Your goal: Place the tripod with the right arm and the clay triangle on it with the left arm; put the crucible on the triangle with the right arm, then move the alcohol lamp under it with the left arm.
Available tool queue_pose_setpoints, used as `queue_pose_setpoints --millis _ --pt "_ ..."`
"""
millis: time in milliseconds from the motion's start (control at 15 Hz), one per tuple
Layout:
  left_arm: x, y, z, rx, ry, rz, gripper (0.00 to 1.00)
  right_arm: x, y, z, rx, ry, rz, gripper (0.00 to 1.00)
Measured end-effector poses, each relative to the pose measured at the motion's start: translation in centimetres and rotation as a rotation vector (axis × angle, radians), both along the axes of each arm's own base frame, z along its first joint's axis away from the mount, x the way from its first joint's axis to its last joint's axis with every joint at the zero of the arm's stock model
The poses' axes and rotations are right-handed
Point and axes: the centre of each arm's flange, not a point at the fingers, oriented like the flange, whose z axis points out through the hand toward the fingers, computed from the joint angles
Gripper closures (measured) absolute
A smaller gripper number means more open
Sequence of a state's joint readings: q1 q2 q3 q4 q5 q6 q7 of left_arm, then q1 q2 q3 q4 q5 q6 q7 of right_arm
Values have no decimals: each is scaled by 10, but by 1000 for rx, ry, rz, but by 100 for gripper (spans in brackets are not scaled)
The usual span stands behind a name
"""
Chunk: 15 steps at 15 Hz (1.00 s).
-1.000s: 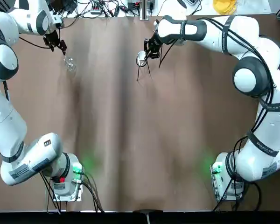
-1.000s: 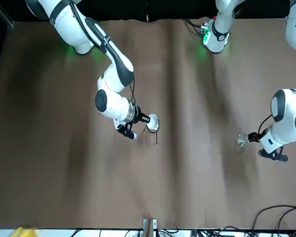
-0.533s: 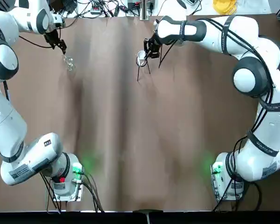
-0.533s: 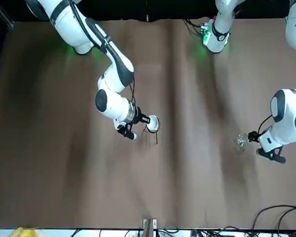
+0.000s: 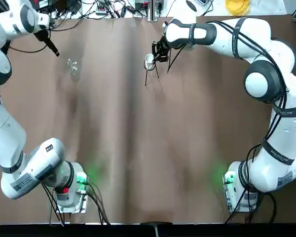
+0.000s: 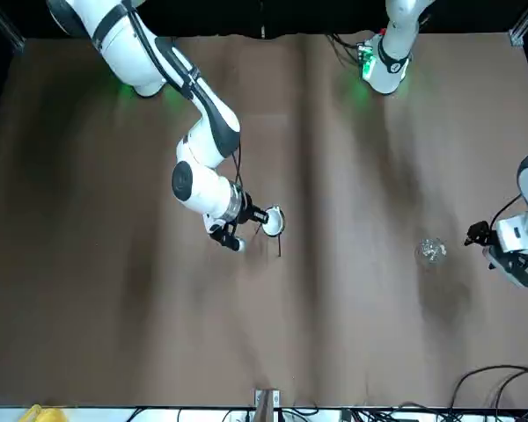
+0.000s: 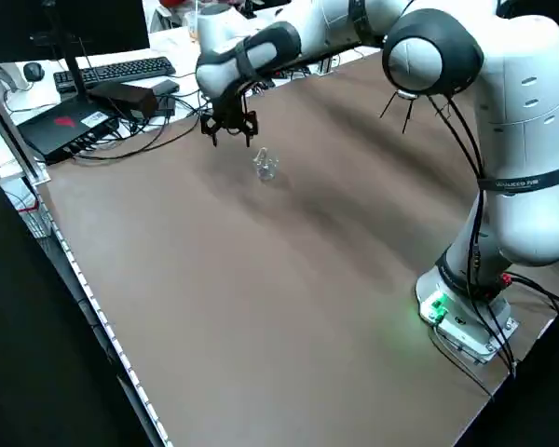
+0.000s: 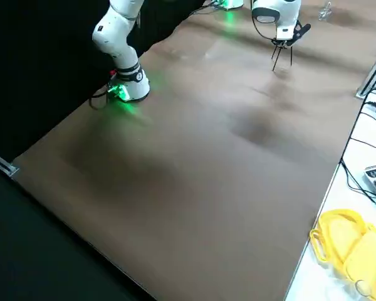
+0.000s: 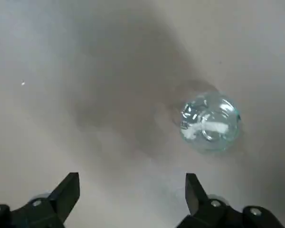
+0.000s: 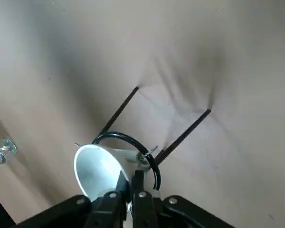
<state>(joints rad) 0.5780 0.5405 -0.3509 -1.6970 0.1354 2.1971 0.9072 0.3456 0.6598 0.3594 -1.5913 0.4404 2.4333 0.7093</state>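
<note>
at the tripod, the right gripper pinches the crucible at its ring, the clay triangle mostly hidden there; well to the tripod's left sits the alcohol lamp, and farther left hovers the left gripper, fingers parted.

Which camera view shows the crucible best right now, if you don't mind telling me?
The right wrist view: it shows the crucible large, its open mouth visible. Top and front views show only a small white round at the tripod; I can't make it out in the others.
</note>
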Motion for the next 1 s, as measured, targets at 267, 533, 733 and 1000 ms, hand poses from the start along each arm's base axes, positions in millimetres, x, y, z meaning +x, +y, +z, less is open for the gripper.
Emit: queue_pose_setpoints --millis 267,533,733,1000 --pt "-10 31 -12 -145 -42 -70 1 0 0 0 -1 -3 3 81" --pt "-9 52 -3 -216 -156 -280 1 1 -1 0 -20 -23 22 69" --pt "-12 65 -9 -298 -265 -406 1 5 -4 2 -20 -29 16 59" --pt "-25 86 -50 -400 -358 -500 1 12 -10 8 -17 -33 9 37"
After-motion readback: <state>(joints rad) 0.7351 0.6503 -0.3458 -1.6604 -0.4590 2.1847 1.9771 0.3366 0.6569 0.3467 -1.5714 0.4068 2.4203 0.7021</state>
